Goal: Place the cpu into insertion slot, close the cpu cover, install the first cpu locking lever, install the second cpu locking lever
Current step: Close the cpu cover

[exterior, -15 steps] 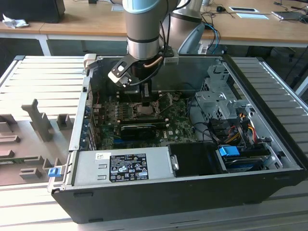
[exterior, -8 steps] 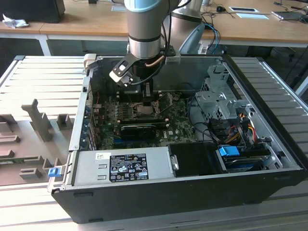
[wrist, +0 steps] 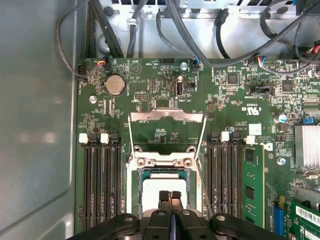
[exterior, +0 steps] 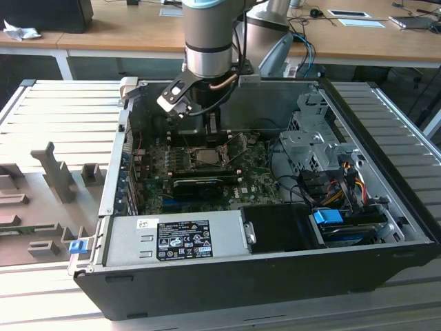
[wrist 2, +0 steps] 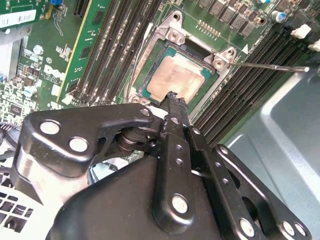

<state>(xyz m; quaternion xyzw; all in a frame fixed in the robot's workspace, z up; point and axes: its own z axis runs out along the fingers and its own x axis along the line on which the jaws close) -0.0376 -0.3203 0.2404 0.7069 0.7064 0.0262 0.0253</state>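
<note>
While the cpu [wrist 2: 175, 77] lies in the insertion slot [wrist 2: 174, 34], the gripper [wrist 2: 172, 101] hangs over it, fingers together; the case [exterior: 241, 296] rests on a slatted table [exterior: 55, 110], desks [exterior: 103, 36] behind.

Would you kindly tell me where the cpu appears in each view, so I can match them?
Exterior view: cpu in the slot, beneath the gripper.
Second wrist view: cpu in the slot, just past the gripper.
First wrist view: cpu in the slot, partly behind the gripper.
Shared landmark: the gripper, shut, close over the cpu.
</note>
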